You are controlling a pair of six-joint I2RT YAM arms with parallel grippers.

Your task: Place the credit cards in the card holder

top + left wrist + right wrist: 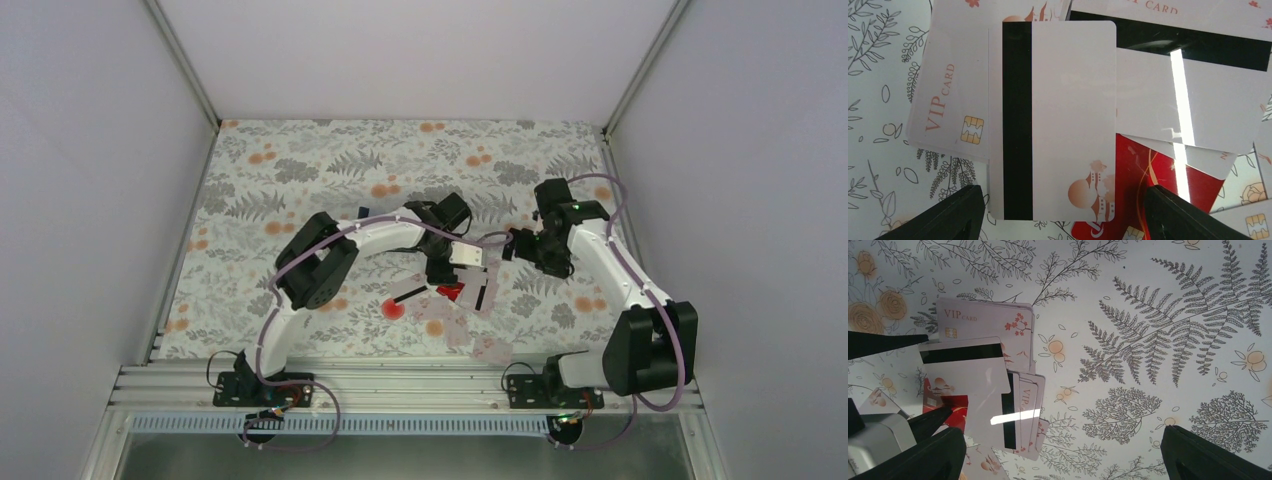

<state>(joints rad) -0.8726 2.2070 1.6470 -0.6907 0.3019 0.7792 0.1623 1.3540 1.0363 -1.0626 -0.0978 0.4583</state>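
Note:
Several credit cards (468, 288) lie in a loose, overlapping pile on the flowered tablecloth. The top one (1058, 120) is white with a black stripe and lies face down. A red card (1168, 190) shows beneath it and a pale VIP card (948, 110) sits to its left. My left gripper (1063, 217) hangs open just over the top card, one finger (943, 215) on each side and a gap to both edges. Just right of the pile, my right gripper (1063, 460) stands open over bare cloth, with the cards (973, 375) at its left finger. The card holder is partly hidden under my left arm.
More pale cards (480, 345) lie toward the front edge of the cloth. A red round spot (393, 308) with a thin black bar beside it lies left of the pile. Metal rails (400, 385) run along the near edge, and grey walls close in the sides and back.

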